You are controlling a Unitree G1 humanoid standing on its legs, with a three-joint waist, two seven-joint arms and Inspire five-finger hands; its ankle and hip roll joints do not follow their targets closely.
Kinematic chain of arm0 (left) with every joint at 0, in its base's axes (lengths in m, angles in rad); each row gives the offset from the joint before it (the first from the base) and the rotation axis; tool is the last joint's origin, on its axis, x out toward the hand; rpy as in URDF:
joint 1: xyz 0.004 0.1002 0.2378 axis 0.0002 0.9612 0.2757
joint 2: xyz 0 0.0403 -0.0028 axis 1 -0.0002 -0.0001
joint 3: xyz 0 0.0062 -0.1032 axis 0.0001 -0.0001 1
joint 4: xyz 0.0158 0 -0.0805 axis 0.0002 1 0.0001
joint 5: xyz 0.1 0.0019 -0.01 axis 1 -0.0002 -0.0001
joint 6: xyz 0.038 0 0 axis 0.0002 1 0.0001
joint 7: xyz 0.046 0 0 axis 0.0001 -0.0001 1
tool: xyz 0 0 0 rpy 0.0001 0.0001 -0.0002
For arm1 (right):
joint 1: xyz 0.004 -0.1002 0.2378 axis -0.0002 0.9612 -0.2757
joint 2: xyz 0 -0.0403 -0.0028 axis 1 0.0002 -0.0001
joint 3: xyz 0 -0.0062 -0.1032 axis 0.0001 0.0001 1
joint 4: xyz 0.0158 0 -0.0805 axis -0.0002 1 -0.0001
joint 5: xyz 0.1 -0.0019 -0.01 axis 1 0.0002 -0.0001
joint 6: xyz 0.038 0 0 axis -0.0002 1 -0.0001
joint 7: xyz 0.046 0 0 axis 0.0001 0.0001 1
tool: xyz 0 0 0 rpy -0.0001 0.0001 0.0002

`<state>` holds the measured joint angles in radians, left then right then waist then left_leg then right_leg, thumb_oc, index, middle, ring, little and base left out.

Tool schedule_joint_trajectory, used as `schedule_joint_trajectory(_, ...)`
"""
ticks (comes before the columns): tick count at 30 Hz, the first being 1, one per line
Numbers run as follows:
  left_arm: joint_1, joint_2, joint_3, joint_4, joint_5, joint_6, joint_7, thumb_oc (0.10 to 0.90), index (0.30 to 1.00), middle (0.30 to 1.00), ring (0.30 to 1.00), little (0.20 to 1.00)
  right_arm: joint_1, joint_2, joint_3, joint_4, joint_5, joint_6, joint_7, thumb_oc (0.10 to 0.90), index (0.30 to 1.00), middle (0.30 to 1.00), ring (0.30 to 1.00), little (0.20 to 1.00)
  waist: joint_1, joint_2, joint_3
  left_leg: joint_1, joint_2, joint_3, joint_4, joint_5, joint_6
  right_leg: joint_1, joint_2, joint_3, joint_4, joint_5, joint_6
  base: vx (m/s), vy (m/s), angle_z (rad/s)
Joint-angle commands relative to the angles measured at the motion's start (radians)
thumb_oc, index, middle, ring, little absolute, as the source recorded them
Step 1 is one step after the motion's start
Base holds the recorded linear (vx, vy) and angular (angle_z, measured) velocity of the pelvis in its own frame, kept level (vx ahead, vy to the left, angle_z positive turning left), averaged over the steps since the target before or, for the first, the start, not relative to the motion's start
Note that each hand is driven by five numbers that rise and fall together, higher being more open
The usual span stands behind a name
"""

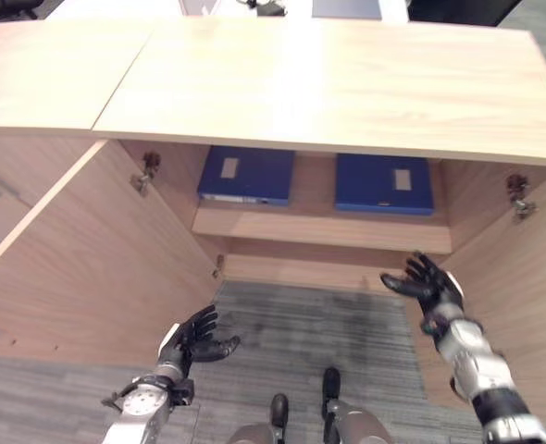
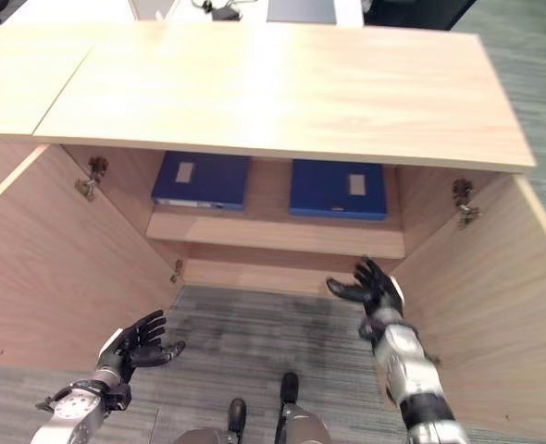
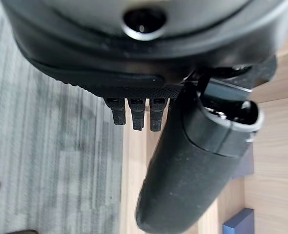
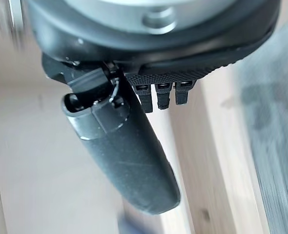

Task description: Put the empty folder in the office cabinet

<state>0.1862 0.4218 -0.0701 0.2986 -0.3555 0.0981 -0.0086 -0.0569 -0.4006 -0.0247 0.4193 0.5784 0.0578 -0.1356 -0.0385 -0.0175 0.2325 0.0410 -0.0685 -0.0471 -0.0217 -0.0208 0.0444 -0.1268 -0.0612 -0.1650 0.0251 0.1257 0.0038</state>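
Both folders (image 1: 246,174) already lie on the cabinet (image 1: 328,231) shelf, your left hand (image 1: 192,340) and right hand (image 1: 428,282) loose-fingered and empty, so risk clipping the open doors when you withdraw

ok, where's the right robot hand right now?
Right robot hand hangs open and empty beside the open right cabinet door, below the shelf with two blue folders.

A grey carpeted floor (image 1: 301,324) with a fine stripe ran up to the furniture, carrying a darker patch near the middle. A long light-wood top (image 1: 328,83) spanned the scene, bright with glare along its centre. Beneath it, two wooden doors stood swung open, left (image 1: 88,268) and right (image 1: 523,287), metal hinges (image 1: 146,171) showing in the corners.
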Motion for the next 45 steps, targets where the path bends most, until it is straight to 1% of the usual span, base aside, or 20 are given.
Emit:
schedule_joint_trajectory(1,0.069,0.011,0.068,-0.050,0.079,-0.019,0.000,0.800,0.900,0.900,0.900,0.900,0.034,-0.010,-0.086,-0.101,-0.093,-0.077,0.017,0.800,0.900,0.900,0.900,0.900,-0.008,0.019,-0.078,0.120,-0.024,0.043,-0.007,-0.173,0.055,-0.070,-0.018,0.018,0.093,-0.021,0.119,-0.13,0.161,-0.28)
schedule_joint_trajectory(5,0.104,-0.012,0.088,-0.049,0.110,-0.011,-0.006,0.800,0.900,0.900,0.900,0.900,0.127,0.035,-0.115,-0.121,-0.130,-0.067,0.027,0.800,0.900,0.900,0.900,0.900,-0.028,0.007,-0.073,0.127,-0.042,0.067,0.000,-0.176,0.072,-0.073,-0.020,0.051,0.093,0.012,0.135,-0.12,0.137,-0.35)
schedule_joint_trajectory(10,0.124,-0.039,0.107,-0.036,0.133,-0.008,-0.002,0.800,0.900,0.900,0.900,0.900,0.194,0.090,-0.135,-0.064,-0.142,-0.063,0.033,0.800,0.900,0.900,0.900,0.900,-0.068,-0.013,-0.049,0.140,-0.060,0.132,0.000,-0.169,0.088,-0.080,-0.020,0.107,0.079,0.080,0.162,-0.17,0.145,-0.35)
schedule_joint_trajectory(13,0.128,-0.041,0.116,-0.032,0.141,-0.008,-0.003,0.800,0.900,0.900,0.900,0.900,0.214,0.092,-0.141,-0.044,-0.145,-0.060,0.042,0.800,0.900,0.900,0.900,0.900,-0.077,-0.019,-0.043,0.144,-0.062,0.151,-0.003,-0.167,0.091,-0.081,-0.021,0.112,0.071,0.098,0.169,-0.10,0.060,-0.24)
schedule_joint_trajectory(15,0.135,-0.049,0.121,-0.030,0.159,-0.005,-0.003,0.800,0.900,0.900,0.900,0.900,0.249,0.097,-0.149,-0.020,-0.166,-0.054,0.046,0.800,0.900,0.900,0.900,0.900,-0.097,-0.018,-0.026,0.145,-0.055,0.187,0.001,-0.166,0.096,-0.085,-0.023,0.106,0.091,0.106,0.177,-0.14,0.087,-0.34)
schedule_joint_trajectory(18,0.135,-0.051,0.125,-0.033,0.159,-0.002,0.001,0.800,0.900,0.900,0.900,0.900,0.255,0.097,-0.148,-0.010,-0.186,-0.049,0.038,0.800,0.900,0.900,0.900,0.900,-0.099,-0.017,-0.019,0.131,-0.049,0.219,0.012,-0.159,0.099,-0.094,-0.039,0.074,0.137,0.085,0.173,-0.14,0.077,-0.52)
schedule_joint_trajectory(20,0.145,-0.060,0.129,-0.039,0.147,0.001,0.006,0.800,0.900,0.900,0.900,0.900,0.270,0.098,-0.165,0.004,-0.210,-0.046,0.022,0.800,0.900,0.900,0.900,0.900,-0.100,0.002,-0.019,0.110,-0.019,0.272,0.028,-0.161,0.100,-0.087,-0.097,-0.010,0.265,0.002,0.144,-0.11,0.088,-0.68)
schedule_joint_trajectory(21,0.146,-0.058,0.129,-0.042,0.142,0.001,0.006,0.800,0.900,0.900,0.900,0.900,0.274,0.099,-0.175,0.012,-0.215,-0.044,0.016,0.800,0.900,0.900,0.900,0.900,-0.104,0.014,-0.026,0.118,-0.008,0.270,0.021,-0.178,0.101,-0.075,-0.109,-0.006,0.305,-0.028,0.155,-0.10,0.048,-0.61)
schedule_joint_trajectory(22,0.145,-0.059,0.129,-0.042,0.142,0.001,0.006,0.800,0.900,0.900,0.900,0.900,0.274,0.098,-0.175,0.011,-0.215,-0.044,0.017,0.800,0.900,0.900,0.900,0.900,-0.102,0.007,-0.024,0.106,-0.012,0.285,0.025,-0.160,0.102,-0.083,-0.115,-0.012,0.299,-0.011,0.143,0.01,0.056,-0.57)
schedule_joint_trajectory(23,0.148,-0.064,0.129,-0.040,0.133,0.004,0.011,0.800,0.900,0.900,0.900,0.900,0.279,0.106,-0.196,0.021,-0.207,-0.047,-0.002,0.800,0.900,0.900,0.900,0.900,-0.109,0.022,-0.034,0.107,0.002,0.299,0.019,-0.176,0.104,-0.060,-0.137,-0.002,0.347,-0.052,0.153,-0.04,0.030,-0.51)
schedule_joint_trajectory(24,0.149,-0.066,0.129,-0.037,0.130,0.005,0.013,0.800,0.900,0.900,0.900,0.900,0.280,0.108,-0.208,0.023,-0.207,-0.048,-0.011,0.800,0.900,0.900,0.900,0.900,-0.109,0.024,-0.040,0.104,0.004,0.313,0.014,-0.175,0.103,-0.051,-0.149,-0.001,0.351,-0.061,0.153,0.02,0.059,-0.46)
schedule_joint_trajectory(26,0.150,-0.071,0.125,-0.028,0.131,0.006,0.015,0.800,0.900,0.900,0.900,0.900,0.282,0.109,-0.228,0.033,-0.207,-0.052,-0.027,0.800,0.900,0.900,0.900,0.900,-0.110,0.025,-0.057,0.096,0.007,0.343,-0.002,-0.170,0.103,-0.026,-0.174,-0.008,0.341,-0.066,0.158,0.00,0.018,-0.61)
schedule_joint_trajectory(28,0.150,-0.073,0.122,-0.022,0.135,0.009,0.013,0.800,0.900,0.900,0.900,0.900,0.282,0.107,-0.237,0.041,-0.205,-0.051,-0.033,0.800,0.900,0.900,0.900,0.900,-0.110,0.024,-0.069,0.097,0.005,0.356,-0.017,-0.167,0.103,-0.018,-0.179,-0.005,0.331,-0.064,0.163,0.04,0.001,-0.48)
schedule_joint_trajectory(34,0.130,-0.062,0.103,0.010,0.176,0.020,-0.002,0.800,0.900,0.900,0.900,0.900,0.241,0.036,-0.288,0.083,-0.212,-0.053,-0.071,0.800,0.900,0.900,0.900,0.900,-0.111,0.011,-0.085,0.114,0.004,0.384,-0.052,-0.166,0.101,-0.015,-0.164,0.008,0.284,-0.046,0.181,0.05,-0.040,-0.37)
schedule_joint_trajectory(35,0.114,-0.055,0.100,0.019,0.185,0.020,-0.006,0.800,0.900,0.900,0.900,0.900,0.216,0.001,-0.298,0.079,-0.216,-0.056,-0.079,0.800,0.900,0.900,0.900,0.900,-0.111,0.005,-0.084,0.118,0.005,0.390,-0.054,-0.166,0.098,-0.019,-0.147,0.000,0.254,-0.046,0.181,0.03,-0.078,-0.13)
schedule_joint_trajectory(38,0.092,-0.050,0.095,0.035,0.196,0.022,-0.008,0.800,0.900,0.900,0.900,0.900,0.187,-0.031,-0.306,0.074,-0.215,-0.058,-0.084,0.800,0.900,0.900,0.900,0.900,-0.110,0.000,-0.086,0.117,0.009,0.396,-0.049,-0.166,0.092,0.001,-0.125,-0.008,0.185,-0.056,0.180,0.04,-0.090,-0.19)
schedule_joint_trajectory(39,0.077,-0.048,0.088,0.041,0.204,0.019,-0.011,0.800,0.900,0.900,0.900,0.900,0.153,-0.067,-0.302,0.068,-0.216,-0.062,-0.088,0.800,0.900,0.900,0.900,0.900,-0.104,-0.006,-0.093,0.118,0.012,0.404,-0.044,-0.170,0.088,0.026,-0.101,-0.003,0.132,-0.066,0.177,0.06,-0.105,-0.24)
schedule_joint_trajectory(42,0.057,-0.049,0.076,0.052,0.203,0.014,-0.013,0.800,0.900,0.900,0.900,0.900,0.108,-0.111,-0.288,0.072,-0.218,-0.067,-0.088,0.800,0.900,0.900,0.900,0.900,-0.092,-0.006,-0.098,0.117,0.018,0.414,-0.034,-0.174,0.083,0.048,-0.082,0.004,0.087,-0.071,0.171,0.04,-0.087,-0.31)
schedule_joint_trajectory(44,0.022,-0.046,0.051,0.076,0.192,0.004,-0.012,0.800,0.900,0.900,0.900,0.900,0.025,-0.219,-0.258,0.093,-0.225,-0.070,-0.075,0.800,0.900,0.900,0.900,0.900,-0.073,-0.009,-0.111,0.113,0.030,0.421,-0.019,-0.178,0.071,0.079,-0.056,0.006,0.033,-0.078,0.166,0.07,-0.143,-0.28)
schedule_joint_trajectory(45,0.020,-0.047,0.051,0.077,0.192,0.003,-0.012,0.800,0.900,0.900,0.900,0.900,0.021,-0.222,-0.256,0.097,-0.224,-0.071,-0.075,0.800,0.900,0.900,0.900,0.900,-0.073,-0.007,-0.110,0.113,0.030,0.422,-0.018,-0.179,0.071,0.080,-0.055,0.007,0.032,-0.078,0.166,0.04,-0.093,-0.12)
